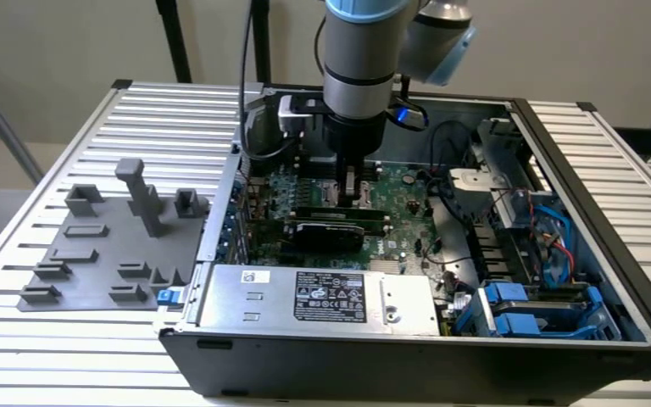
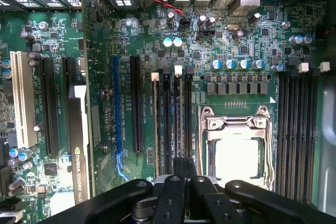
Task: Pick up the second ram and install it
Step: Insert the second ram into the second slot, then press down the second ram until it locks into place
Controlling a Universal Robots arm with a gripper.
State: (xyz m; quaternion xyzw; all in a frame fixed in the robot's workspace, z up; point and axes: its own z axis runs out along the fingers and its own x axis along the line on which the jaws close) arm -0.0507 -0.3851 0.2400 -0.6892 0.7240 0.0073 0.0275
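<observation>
The gripper (image 2: 184,167), fingers together, presses over the second ram (image 2: 181,114) in its slot; off-centre pressure could tilt the stick and strain the motherboard (image 2: 247,40).

We see an open black computer case (image 1: 416,360) on a slatted metal table (image 1: 65,356); inside it lies a green motherboard (image 2: 247,61) with a filled CPU socket (image 2: 236,150); a grey plastic tray (image 1: 105,254) sits at the exterior view's left.
</observation>
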